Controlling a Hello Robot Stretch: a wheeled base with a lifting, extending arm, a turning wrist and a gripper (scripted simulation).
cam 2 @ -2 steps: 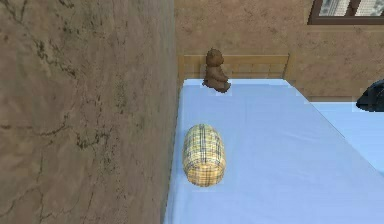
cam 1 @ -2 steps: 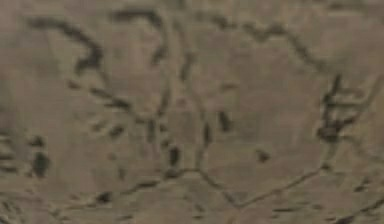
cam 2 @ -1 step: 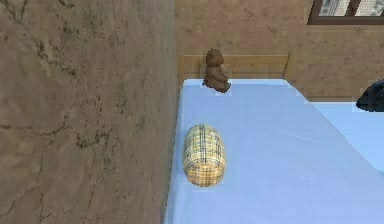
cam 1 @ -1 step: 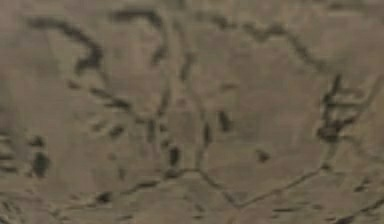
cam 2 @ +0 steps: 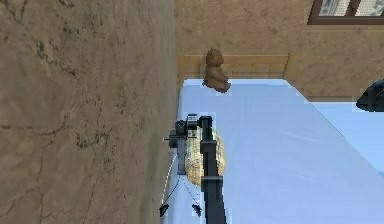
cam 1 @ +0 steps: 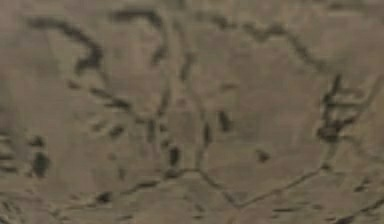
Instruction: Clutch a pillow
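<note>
On the bed by the wall: pillow at the gripper

Beside the wall, a yellowish pillow lies on the bed, partly behind the arm and right at the gripper. The gripper holds nothing, and its fingers stand wide apart. Expect the pillow to be light, soft and yielding, so take a bunched edge or corner rather than the flat face. You can read no writing on it.
</note>
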